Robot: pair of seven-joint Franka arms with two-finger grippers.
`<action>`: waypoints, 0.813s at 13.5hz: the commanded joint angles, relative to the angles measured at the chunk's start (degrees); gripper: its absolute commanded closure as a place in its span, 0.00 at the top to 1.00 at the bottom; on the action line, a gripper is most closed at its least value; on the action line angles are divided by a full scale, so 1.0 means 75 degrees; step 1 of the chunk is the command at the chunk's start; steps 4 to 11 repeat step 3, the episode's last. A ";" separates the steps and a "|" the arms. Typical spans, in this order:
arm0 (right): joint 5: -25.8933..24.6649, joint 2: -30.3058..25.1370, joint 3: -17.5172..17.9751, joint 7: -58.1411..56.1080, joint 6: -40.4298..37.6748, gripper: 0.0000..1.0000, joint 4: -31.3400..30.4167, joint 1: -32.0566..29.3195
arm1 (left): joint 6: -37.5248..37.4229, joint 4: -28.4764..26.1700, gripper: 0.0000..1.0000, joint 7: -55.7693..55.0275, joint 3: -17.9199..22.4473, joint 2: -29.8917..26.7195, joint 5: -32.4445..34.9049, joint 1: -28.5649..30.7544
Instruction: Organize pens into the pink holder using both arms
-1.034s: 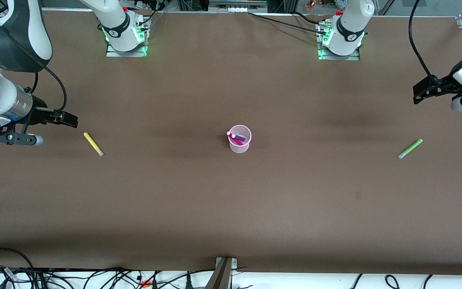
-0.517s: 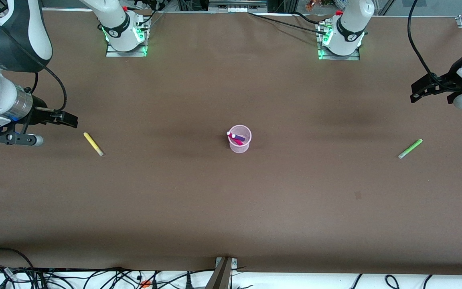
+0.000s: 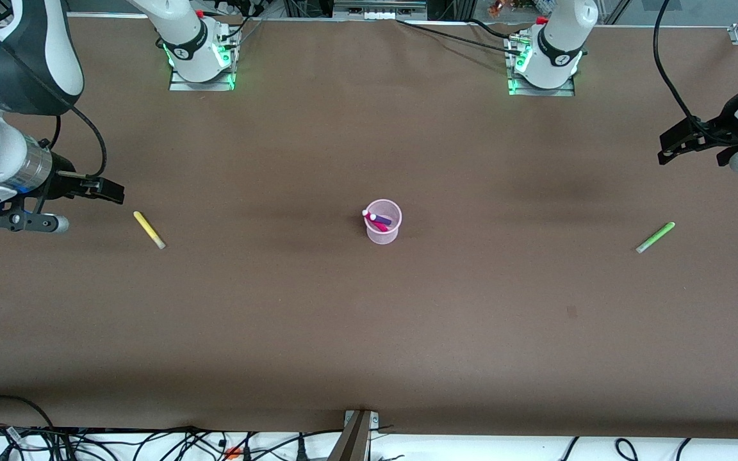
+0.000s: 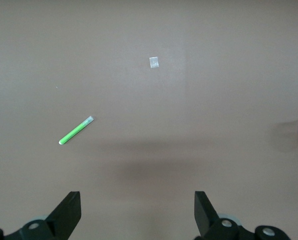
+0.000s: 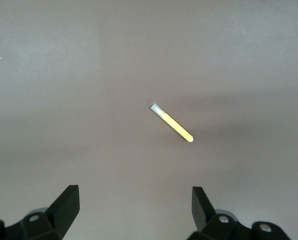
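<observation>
Two pens already stand in the pink cup (image 3: 383, 222) in the middle of the brown table (image 3: 369, 333). One is a pink pen (image 3: 372, 221) with a round white tip sticking up over the rim. The other is a purple pen (image 3: 382, 219) leaning beside it. The cup is small, round and see-through, and it stands upright.

Two more pens lie flat on the table, well apart from the cup. The yellow pen (image 3: 149, 230) lies toward the right arm's end of the table. It has a pale tip on the end nearer the front camera. The green pen (image 3: 655, 237) lies toward the left arm's end, also with a pale tip on its nearer end.

The right gripper (image 5: 134, 207) hangs in the air near the yellow pen, over the table's end. Its jaws are spread wide with nothing between them. The left gripper (image 4: 136, 212) hangs over the table near the green pen, and its jaws are wide and bare too.

The left wrist view shows a small pale square patch (image 4: 154, 62) on the table, which looks only like a faint mark in the front view. It also catches the edge of the cup. The right wrist view shows the yellow pen alone on the table.
</observation>
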 commanded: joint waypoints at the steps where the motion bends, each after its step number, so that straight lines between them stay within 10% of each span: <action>1: 0.0088 -0.0137 -0.0062 -0.0115 0.0067 0.99 -0.0127 0.0054 | 0.0062 -0.0155 1.00 -0.0067 0.0022 -0.0178 -0.0089 0.0005; 11: 0.0088 -0.0137 -0.0062 -0.0104 0.0067 0.99 -0.0115 0.0054 | 0.0062 -0.0167 1.00 -0.0021 0.0104 -0.0189 -0.0078 -0.0018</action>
